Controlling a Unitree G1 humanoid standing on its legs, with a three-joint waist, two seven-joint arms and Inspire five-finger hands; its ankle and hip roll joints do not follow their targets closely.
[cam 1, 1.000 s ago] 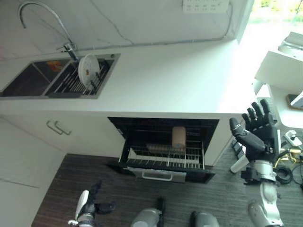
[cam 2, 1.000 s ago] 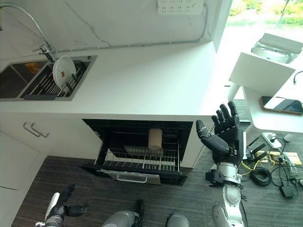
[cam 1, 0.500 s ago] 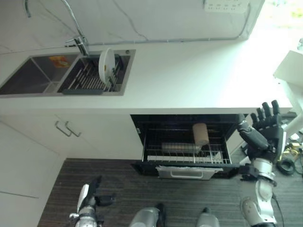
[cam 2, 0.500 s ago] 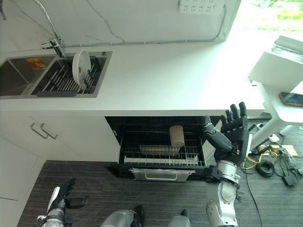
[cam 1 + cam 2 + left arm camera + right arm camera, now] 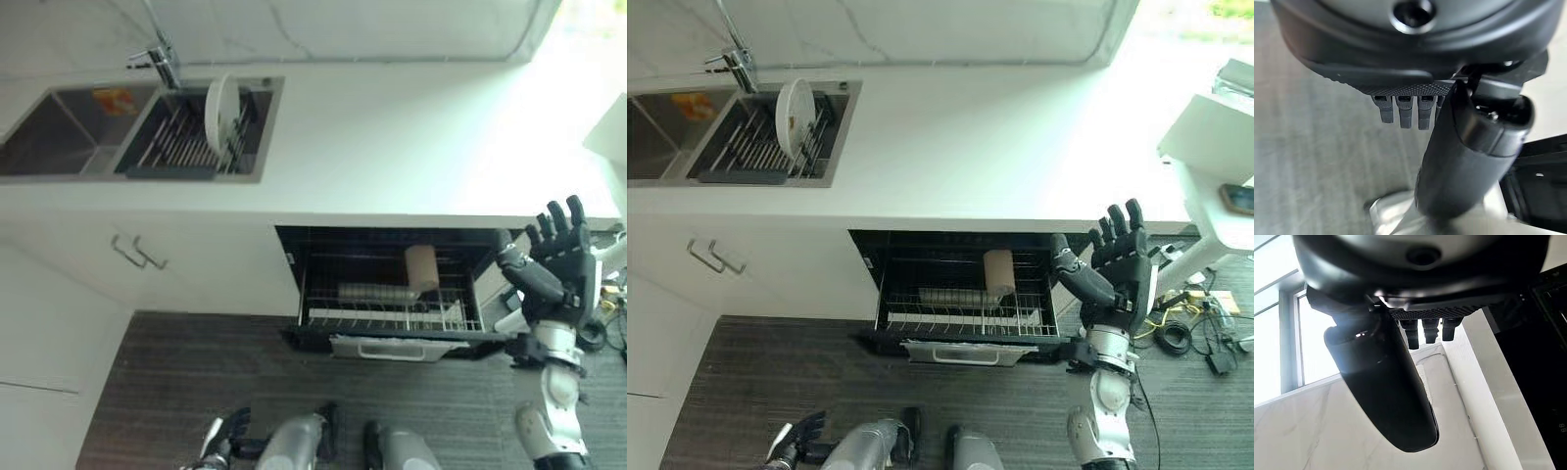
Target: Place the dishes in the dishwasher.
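The built-in black dishwasher [image 5: 965,294] is standing open under the white worktop [image 5: 999,147], with its wire rack [image 5: 965,318] pulled out. A tan cylindrical cup [image 5: 999,271] is lying on its side toward the rear of the rack, and a flat grey dish [image 5: 955,297] is lying just beside it, on the rack's wire. A round white plate [image 5: 794,104] is standing on edge in the dark drying rack [image 5: 759,147] of the steel sink [image 5: 686,137], well apart from the dishwasher along the worktop. The right hand [image 5: 1117,269] is hanging in the air just beside the dishwasher, fingers straight and spread, grasping nothing. The left hand [image 5: 223,439] is hanging low above the dark wood floor [image 5: 186,392], in front of the dishwasher, fingers relaxed and empty.
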